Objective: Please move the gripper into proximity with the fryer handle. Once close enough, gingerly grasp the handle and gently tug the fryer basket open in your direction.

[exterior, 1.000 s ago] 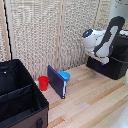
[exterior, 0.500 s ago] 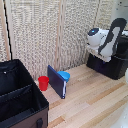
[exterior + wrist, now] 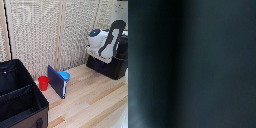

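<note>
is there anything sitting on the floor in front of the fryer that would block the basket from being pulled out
Nothing visible does. The wooden floor in front of the fryer basket looks bare; the red cup and blue bowl sit well off toward the exterior view's left.

No text, label, brand, number or sign can be read in either view: the exterior view is too coarse to show any writing on the objects, and the wrist view shows only a dark blurred surface.

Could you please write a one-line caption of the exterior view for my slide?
Panda arm leaning over the black fryer on a wooden floor, with a red cup and a black fabric case nearby.
</note>
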Motion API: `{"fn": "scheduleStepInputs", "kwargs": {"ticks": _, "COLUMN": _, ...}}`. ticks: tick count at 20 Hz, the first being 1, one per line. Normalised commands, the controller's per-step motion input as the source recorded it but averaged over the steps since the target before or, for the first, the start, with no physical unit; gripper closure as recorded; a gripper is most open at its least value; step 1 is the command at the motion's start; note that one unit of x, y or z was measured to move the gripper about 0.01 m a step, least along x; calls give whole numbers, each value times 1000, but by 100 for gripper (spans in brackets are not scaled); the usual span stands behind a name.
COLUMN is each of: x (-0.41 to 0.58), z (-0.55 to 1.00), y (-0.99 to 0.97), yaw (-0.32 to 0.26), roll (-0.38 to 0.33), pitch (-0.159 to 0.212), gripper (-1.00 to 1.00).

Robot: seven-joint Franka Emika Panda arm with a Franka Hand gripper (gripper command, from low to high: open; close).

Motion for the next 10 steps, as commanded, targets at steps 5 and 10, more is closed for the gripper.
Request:
{"fn": "scheduleStepInputs", "kwargs": {"ticks": 5, "x": -2, "z": 333, "y": 234, "yaw": -41, "roll": 52, "pitch": 194, "gripper": 100}}
{"fn": "scheduleStepInputs", "kwargs": {"ticks": 10, "x": -145, "z": 111, "y": 397, "yaw": -47, "roll": 166, "pitch": 165, "gripper": 100}}
